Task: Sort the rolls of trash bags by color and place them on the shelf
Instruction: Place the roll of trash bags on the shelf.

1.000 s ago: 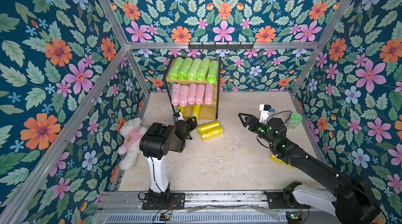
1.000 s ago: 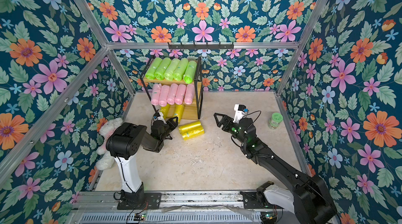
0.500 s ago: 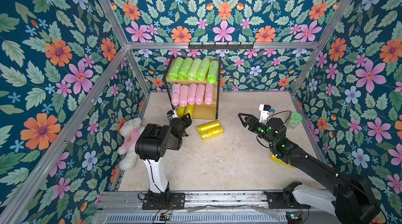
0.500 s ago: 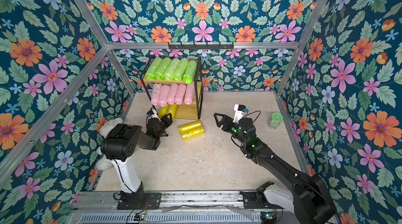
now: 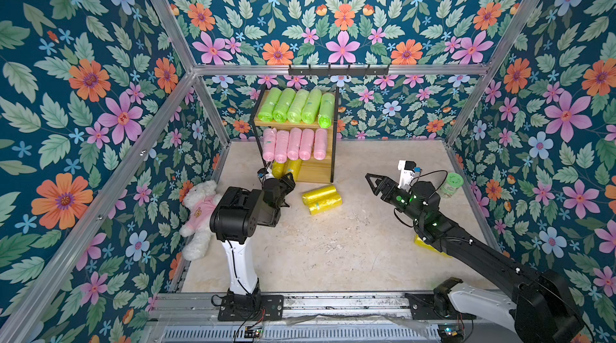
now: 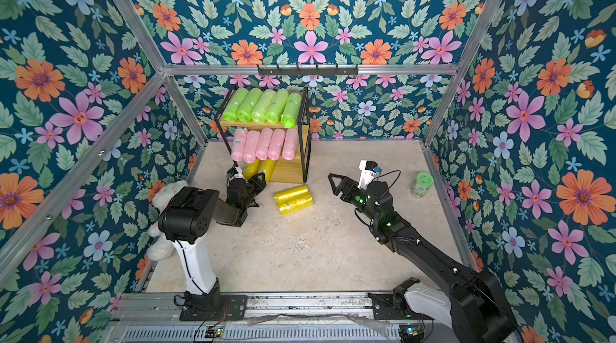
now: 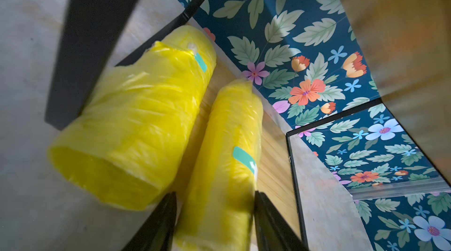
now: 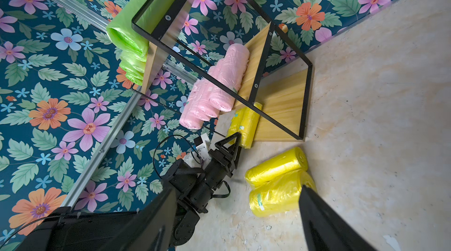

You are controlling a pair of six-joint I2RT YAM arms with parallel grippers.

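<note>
The left arm reaches low to the shelf; the left gripper straddles a yellow roll on its bottom board, grip unclear. The right gripper hovers spread wide, empty, two yellow rolls lying ahead. Since a second ago the left gripper has edged shelfward; the right hasn't moved.

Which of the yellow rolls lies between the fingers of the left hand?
The yellow roll on the bottom board of the shelf, farther from the black corner post. The left hand straddles only this one.
</note>
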